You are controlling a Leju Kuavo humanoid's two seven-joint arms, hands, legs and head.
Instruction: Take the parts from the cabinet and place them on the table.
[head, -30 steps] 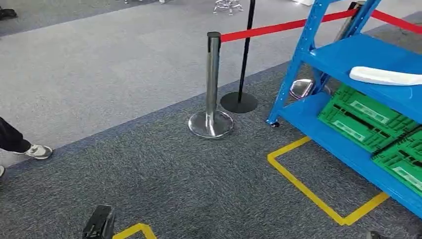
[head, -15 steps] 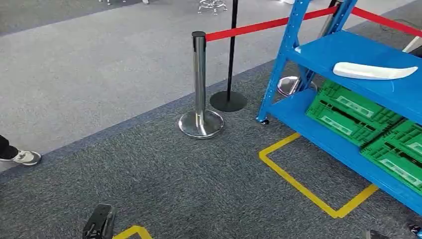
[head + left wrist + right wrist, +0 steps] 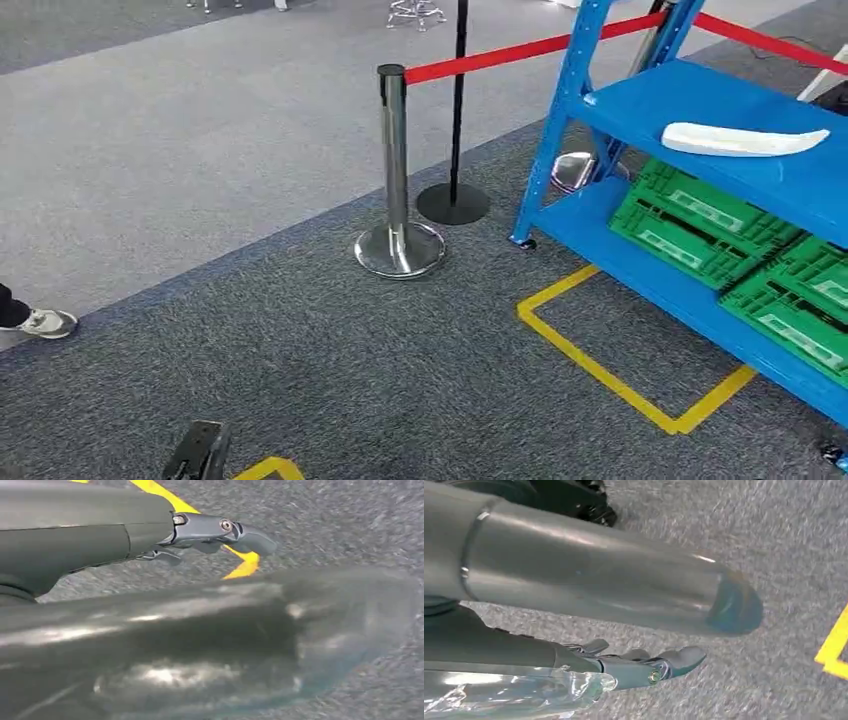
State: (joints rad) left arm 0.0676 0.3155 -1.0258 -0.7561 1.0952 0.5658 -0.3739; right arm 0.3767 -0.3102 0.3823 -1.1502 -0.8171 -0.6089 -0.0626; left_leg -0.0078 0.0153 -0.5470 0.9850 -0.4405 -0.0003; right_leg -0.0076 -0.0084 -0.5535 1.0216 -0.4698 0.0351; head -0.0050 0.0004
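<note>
Camera view has shifted, bringing more of the blue cabinet (image 3: 700,110) and its white part (image 3: 740,140) into frame.
Left hand (image 3: 220,532) and right hand (image 3: 649,665) hang over carpet, fingers apart, holding nothing.

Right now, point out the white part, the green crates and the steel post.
white part (image 3: 742,140), head view, middle of its top.
green crates (image 3: 700,225), head view, nearest crate's lid.
steel post (image 3: 396,150), head view, mid-shaft.

The left hand (image 3: 210,532) hung low, its fingers (image 3: 252,539) loosely extended and holding nothing. The right hand (image 3: 639,665) hung likewise, fingers (image 3: 684,657) apart and empty.
</note>
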